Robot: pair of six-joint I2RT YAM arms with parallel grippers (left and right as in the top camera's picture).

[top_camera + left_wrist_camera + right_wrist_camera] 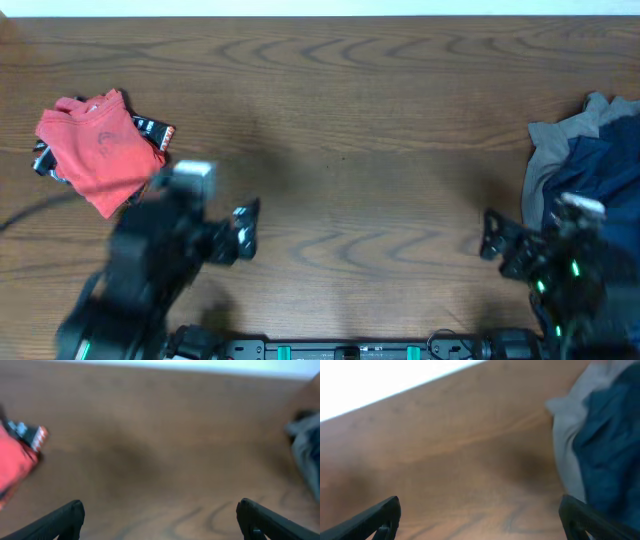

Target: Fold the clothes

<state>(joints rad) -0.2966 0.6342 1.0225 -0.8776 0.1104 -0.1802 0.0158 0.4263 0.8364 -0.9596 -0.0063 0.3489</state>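
The folded coral-red soft T-shirt (98,150) lay at the far left of the brown wooden table (350,110), and dark printed packets showed from under it. The crumpled grey garment (548,160) and the navy-blue garment (600,170) on top of it made a heap at the right edge. The left gripper (245,228) was near the red shirt but apart from it, with jaws spread wide and holding nothing. The right gripper (492,235) was just beside the heap, its jaws also spread and empty.
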